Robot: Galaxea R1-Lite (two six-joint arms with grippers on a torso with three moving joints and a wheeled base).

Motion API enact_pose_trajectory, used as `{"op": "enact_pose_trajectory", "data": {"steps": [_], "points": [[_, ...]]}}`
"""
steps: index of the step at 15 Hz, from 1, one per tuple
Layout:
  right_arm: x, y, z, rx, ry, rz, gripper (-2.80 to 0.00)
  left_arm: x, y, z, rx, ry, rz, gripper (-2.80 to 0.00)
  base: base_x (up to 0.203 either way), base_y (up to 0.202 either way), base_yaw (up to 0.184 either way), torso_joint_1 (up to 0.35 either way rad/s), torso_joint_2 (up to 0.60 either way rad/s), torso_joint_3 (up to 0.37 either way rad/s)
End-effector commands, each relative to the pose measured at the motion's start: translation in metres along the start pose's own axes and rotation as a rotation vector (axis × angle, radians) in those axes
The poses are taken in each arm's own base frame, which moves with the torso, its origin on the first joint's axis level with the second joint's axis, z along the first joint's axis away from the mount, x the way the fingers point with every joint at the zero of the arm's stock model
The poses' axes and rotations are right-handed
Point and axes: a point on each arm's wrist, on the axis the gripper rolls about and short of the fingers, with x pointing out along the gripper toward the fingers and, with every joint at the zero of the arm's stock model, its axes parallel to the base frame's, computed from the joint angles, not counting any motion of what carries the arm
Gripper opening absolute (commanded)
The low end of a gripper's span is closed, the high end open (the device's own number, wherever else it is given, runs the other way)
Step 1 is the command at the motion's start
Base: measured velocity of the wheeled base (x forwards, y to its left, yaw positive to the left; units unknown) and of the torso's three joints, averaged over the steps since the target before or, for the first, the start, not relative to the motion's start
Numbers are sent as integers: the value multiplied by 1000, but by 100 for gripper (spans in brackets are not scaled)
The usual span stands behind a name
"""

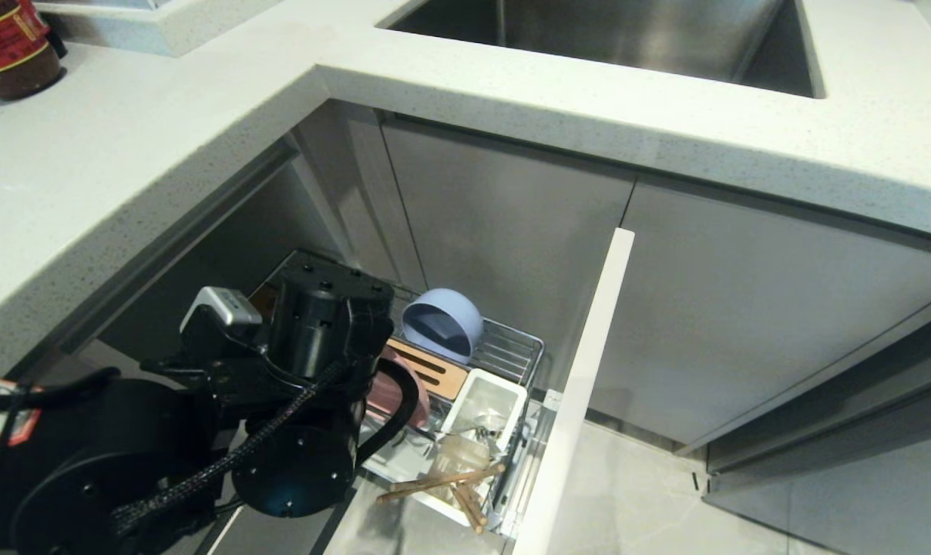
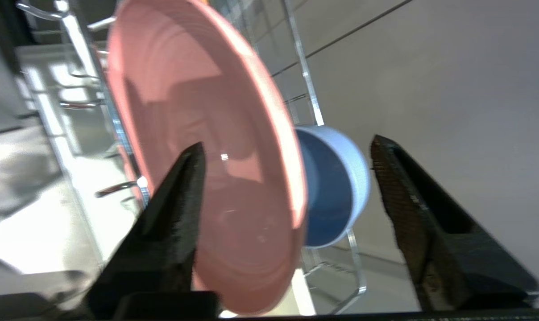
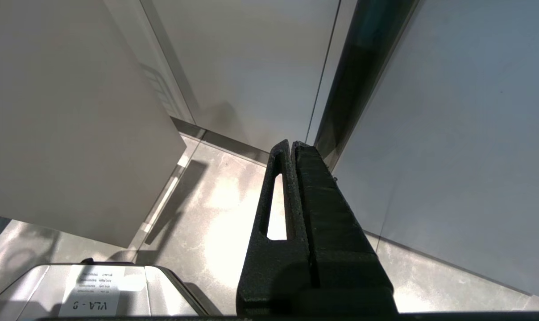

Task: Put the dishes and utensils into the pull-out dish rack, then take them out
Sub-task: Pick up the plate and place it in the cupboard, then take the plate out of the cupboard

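Your left gripper [image 2: 287, 154]: fingers apart w/ plate [image 2: 198, 147] between, standing on edge in rack [image 1: 512, 351] so it drains. Bowl [image 1: 442, 324] at 2 behind it; chopsticks [image 1: 442, 482] in cup at 4. Right gripper [image 3: 292, 145] closed, parked.

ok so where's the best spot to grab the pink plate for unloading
Probably its top rim, coming straight down from above. The plate stands on edge in the rack, so only the thin upper rim is free; the bowl stands just behind it. The left gripper, open, already straddles that rim, one finger on each face.
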Motion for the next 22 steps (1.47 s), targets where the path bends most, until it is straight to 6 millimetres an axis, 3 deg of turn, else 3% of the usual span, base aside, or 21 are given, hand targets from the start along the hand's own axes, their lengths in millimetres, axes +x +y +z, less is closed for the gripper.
{"op": "enact_pose_trajectory", "data": {"steps": [1,10,11,13,15,18,20,22], "points": [[0,0,0,0,0,0,-280,-4,0,5,0,-2,4,0,0,0,0,0,0,0],[0,0,0,0,0,0,-280,-64,-14,69,39,68,-66,0,0,0,0,0,0,0],[0,0,0,0,0,-1,-280,-69,-18,75,48,77,-73,-280,0,0,0,0,0,0],[0,0,0,0,0,-1,-280,-74,-25,84,73,83,-79,-280,0,0,0,0,0,0],[0,0,0,-1,0,-1,-280,-81,-49,107,67,66,-124,-280,0,0,0,0,0,0],[0,0,0,0,0,-1,-280,-92,-77,139,235,34,-205,-280,0,0,0,0,0,0],[0,0,0,0,0,0,-280,-93,-82,159,412,10,-246,-280,0,0,0,0,0,0],[0,0,0,0,0,0,-280,-84,-80,191,447,-49,-238,-280,0,0,0,0,0,0]]}}
